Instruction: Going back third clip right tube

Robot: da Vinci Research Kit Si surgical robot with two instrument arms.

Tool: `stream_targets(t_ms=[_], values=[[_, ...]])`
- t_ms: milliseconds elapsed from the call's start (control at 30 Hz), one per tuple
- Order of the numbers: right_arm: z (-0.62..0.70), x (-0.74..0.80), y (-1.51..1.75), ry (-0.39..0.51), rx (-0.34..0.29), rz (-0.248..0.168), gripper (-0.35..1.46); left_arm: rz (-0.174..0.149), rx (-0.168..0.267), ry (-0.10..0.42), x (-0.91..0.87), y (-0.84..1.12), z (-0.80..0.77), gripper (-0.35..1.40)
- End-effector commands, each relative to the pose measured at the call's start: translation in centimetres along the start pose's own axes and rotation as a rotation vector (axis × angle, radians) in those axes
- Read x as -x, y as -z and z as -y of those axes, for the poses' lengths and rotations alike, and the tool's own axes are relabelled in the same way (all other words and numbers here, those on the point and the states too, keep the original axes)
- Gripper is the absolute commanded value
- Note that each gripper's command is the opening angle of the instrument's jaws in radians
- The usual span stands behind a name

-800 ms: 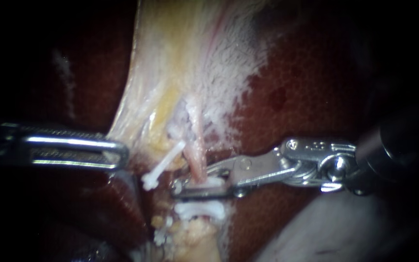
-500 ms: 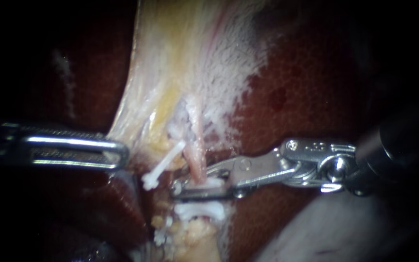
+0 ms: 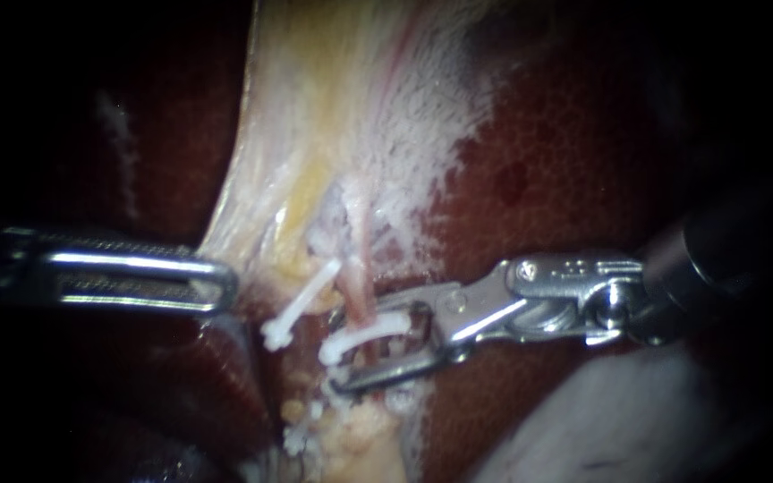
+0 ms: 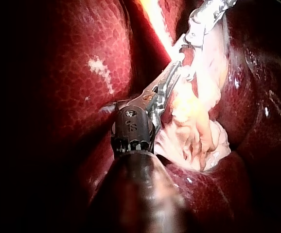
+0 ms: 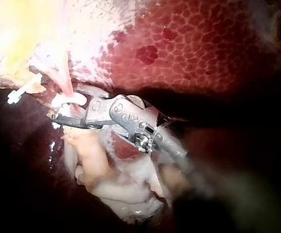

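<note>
Withdrawal looking like the step in hand; right instrument point(image 3: 351, 358) is standing with jaws apart, gripping nothing; white clip point(image 3: 364, 333) is sitting across the right tube point(image 3: 357, 291) between them; next move is calling for a straight pull-back, not snagging the clip.

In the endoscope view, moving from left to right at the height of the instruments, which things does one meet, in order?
left instrument → slanted white clip → pink tube → right instrument, whose open jaws reach as far as the tube, with another clip between them.
</note>
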Motion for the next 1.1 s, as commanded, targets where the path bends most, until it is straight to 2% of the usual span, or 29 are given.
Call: stream_targets(t_ms=[33, 167, 300, 367, 567, 700, 900, 1100], values=[[0.01, 0.01, 0.05, 0.001, 0.006, -0.002, 0.53, 0.000, 0.000, 0.000, 0.00, 0.00, 0.00, -0.35], [0.02, 0.07, 0.25, 0.031, 0.032, -0.009, 0.54, 0.000, 0.000, 0.000, 0.00, 0.01, 0.00, -0.35], [0.03, 0.08, 0.54, 0.113, 0.085, -0.018, 0.58, 0.000, -0.001, 0.000, 0.00, 0.01, -0.02, -0.35], [0.05, 0.05, 0.73, 0.142, 0.129, -0.024, 0.58, -0.001, -0.002, 0.000, 0.00, 0.01, -0.05, -0.35], [0.10, -0.09, 1.15, 0.191, 0.175, -0.026, 0.60, -0.001, -0.001, -0.001, -0.03, 0.02, -0.16, -0.35], [0.17, -0.15, 1.24, 0.191, 0.171, -0.026, 0.60, 0.001, 0.004, -0.001, -0.04, 0.02, -0.22, -0.35], [0.26, -0.18, 1.22, 0.198, 0.168, -0.025, 0.60, 0.004, 0.012, -0.005, -0.13, 0.02, -0.42, -0.35], [0.28, -0.17, 1.24, 0.198, 0.167, -0.025, 0.60, 0.003, 0.018, -0.004, -0.31, -0.09, -0.60, -0.35]])
